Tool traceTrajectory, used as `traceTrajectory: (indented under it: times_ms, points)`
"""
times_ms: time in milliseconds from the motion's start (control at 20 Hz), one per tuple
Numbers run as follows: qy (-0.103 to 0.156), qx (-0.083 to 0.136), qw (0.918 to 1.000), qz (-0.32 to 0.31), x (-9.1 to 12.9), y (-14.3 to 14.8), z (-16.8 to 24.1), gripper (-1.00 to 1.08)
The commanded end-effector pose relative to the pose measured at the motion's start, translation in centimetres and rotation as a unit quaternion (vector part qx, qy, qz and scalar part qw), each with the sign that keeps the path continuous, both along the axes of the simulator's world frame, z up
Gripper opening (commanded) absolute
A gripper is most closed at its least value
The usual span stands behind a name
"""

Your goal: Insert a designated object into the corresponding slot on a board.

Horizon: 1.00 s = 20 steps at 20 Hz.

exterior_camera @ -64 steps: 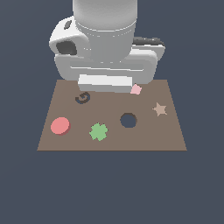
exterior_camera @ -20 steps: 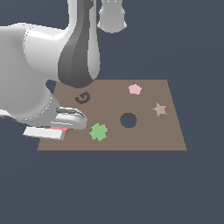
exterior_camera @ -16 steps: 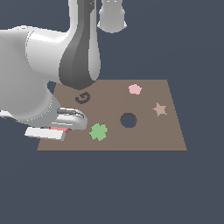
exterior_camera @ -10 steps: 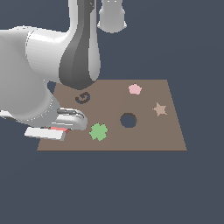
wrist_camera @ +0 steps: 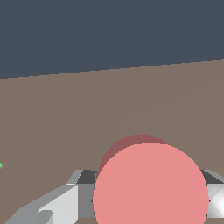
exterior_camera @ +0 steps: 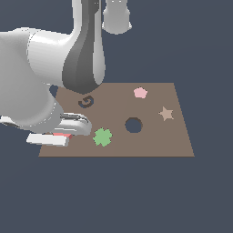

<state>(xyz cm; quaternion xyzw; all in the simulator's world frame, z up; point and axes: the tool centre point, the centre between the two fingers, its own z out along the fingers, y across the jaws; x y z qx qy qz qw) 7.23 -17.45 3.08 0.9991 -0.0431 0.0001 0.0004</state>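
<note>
The salmon-red disc (wrist_camera: pixel 151 186) fills the near part of the wrist view, lying on the brown board (wrist_camera: pixel 87 113). My gripper (wrist_camera: pixel 148 199) is down over it, with one finger (wrist_camera: pixel 65 205) against each side of the disc. In the exterior view only a red sliver of the disc (exterior_camera: pixel 62 135) shows under the gripper (exterior_camera: pixel 57 136), at the board's (exterior_camera: pixel 154 141) front corner on the exterior view's left. The round dark hole (exterior_camera: pixel 133 124) lies near the board's middle, well to the exterior view's right of the gripper.
A green clover (exterior_camera: pixel 103 137) lies between the gripper and the hole. A dark G-shaped cutout (exterior_camera: pixel 85 101), a pale pink pentagon (exterior_camera: pixel 140 93) and a tan star (exterior_camera: pixel 166 113) are also on the board. The bulky arm (exterior_camera: pixel 50 86) covers the board's left part.
Since 3.2 s ago the arm has swung from the board's back edge down onto the red disc at the exterior view's left. Over the last second the arm and gripper moved very slightly to the exterior view's right.
</note>
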Motion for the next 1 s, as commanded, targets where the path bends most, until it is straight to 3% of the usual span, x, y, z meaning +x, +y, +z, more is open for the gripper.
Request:
traceTrajectory:
  times_ms: [0,300,500,700,950]
  points:
    - [0.0,0.0,0.9999,0.014,0.3,0.5,0.0,-1.0]
    - [0.0,0.0,0.9971,0.076,1.5,2.2,0.1,-1.0]
    - [0.0,0.0,0.9906,0.137,2.4,4.1,0.2,-1.0]
    - [0.0,0.0,0.9773,0.212,3.2,6.7,0.3,-1.0]
    - [0.0,0.0,0.9516,0.307,3.6,10.0,0.5,-1.0]
